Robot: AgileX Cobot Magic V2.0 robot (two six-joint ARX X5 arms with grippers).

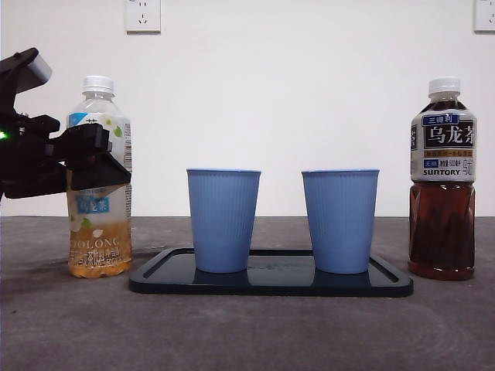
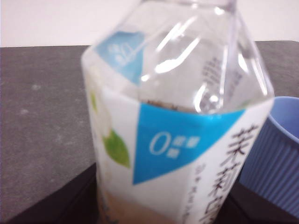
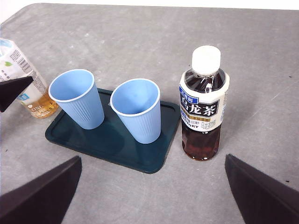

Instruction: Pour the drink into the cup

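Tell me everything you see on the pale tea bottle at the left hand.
The pale tea bottle is clear plastic with a white cap still on, a white label with blue patches and green leaves, and amber drink only in its lower part. It stands upright on the table, beside the tray's end. The left hand is at its middle, around the label.

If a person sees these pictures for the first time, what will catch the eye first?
Most striking are the two blue cups, upright side by side on the dark tray at the table's middle. A dark tea bottle stands capped at one end of the tray. At the other end, the left gripper is at the pale tea bottle.
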